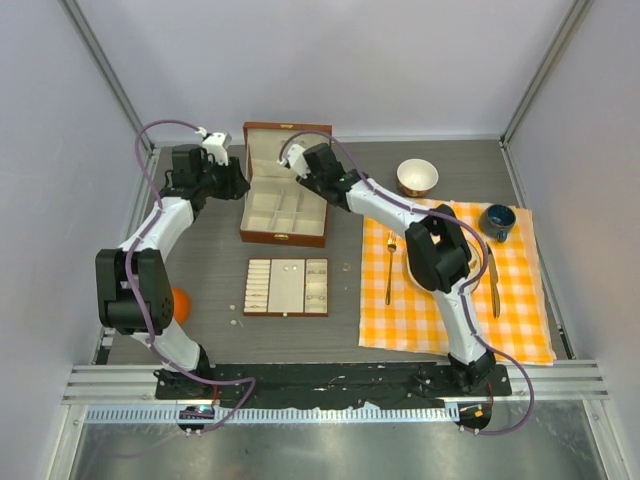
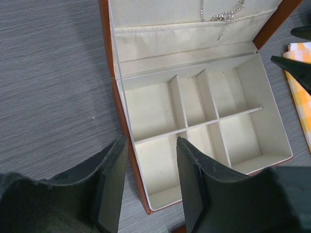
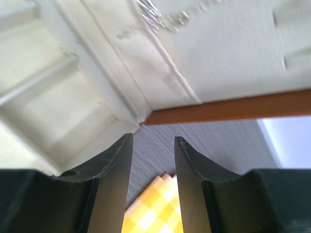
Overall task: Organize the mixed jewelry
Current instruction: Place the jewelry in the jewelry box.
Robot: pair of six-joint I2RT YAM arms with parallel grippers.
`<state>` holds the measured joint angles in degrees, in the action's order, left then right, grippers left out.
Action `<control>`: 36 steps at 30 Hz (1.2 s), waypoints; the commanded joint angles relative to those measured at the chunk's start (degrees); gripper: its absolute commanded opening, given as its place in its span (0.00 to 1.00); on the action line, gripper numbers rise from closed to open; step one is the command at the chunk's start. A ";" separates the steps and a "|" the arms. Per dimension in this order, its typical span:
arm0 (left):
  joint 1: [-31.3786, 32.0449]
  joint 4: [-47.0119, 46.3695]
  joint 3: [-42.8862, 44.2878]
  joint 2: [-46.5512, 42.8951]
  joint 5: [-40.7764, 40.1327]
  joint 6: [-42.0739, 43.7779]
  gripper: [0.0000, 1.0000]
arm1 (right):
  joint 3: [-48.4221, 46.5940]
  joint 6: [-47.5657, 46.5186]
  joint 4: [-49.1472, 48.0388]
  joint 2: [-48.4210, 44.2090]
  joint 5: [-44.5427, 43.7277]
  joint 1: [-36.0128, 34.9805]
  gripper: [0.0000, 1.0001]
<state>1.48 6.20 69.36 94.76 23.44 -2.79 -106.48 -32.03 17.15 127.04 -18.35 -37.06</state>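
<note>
Grey table [image 1: 215, 262], box open, both arms at it: we judge the sorting partly done.

On the right we see the checked cloth [image 1: 450, 300]. At the back stands the wooden box [image 1: 283, 237], its compartments bare, and in front of it the flat tray [image 1: 287, 314] holds what look like a few small pieces. A thin necklace [image 2: 223, 16] hangs inside the box lid. One ring [image 1: 346, 267] lies on the table just right of the tray and two tiny bits [image 1: 228, 306] lie left of it, so we reckon loose pieces remain to be placed. Our left arm [image 1: 160, 225] stretches to the box's left wall, with the left gripper [image 2: 150, 145] tilted down over it, jaws apart and holding nothing. Our right arm [image 1: 390, 205] reaches across to the lid's right corner, and the right gripper [image 3: 153, 141] is likewise spread and empty.
</note>
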 commanded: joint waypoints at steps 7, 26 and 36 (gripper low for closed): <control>-0.24 -0.84 2.01 -1.33 1.08 0.32 0.49 | -10.06 -10.67 -2.30 0.92 -3.62 -4.07 0.44; -0.16 -1.80 6.22 4.82 5.82 -0.38 0.49 | -17.54 -17.19 -2.91 9.19 -6.00 -4.25 0.44; 1.95 -2.33 -1.94 2.63 5.74 1.64 0.49 | -18.50 -19.03 -3.52 10.77 -6.61 -4.16 0.44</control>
<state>2.17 5.67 70.50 100.01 28.12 -2.48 -121.97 -49.71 16.16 137.32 -23.55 -41.08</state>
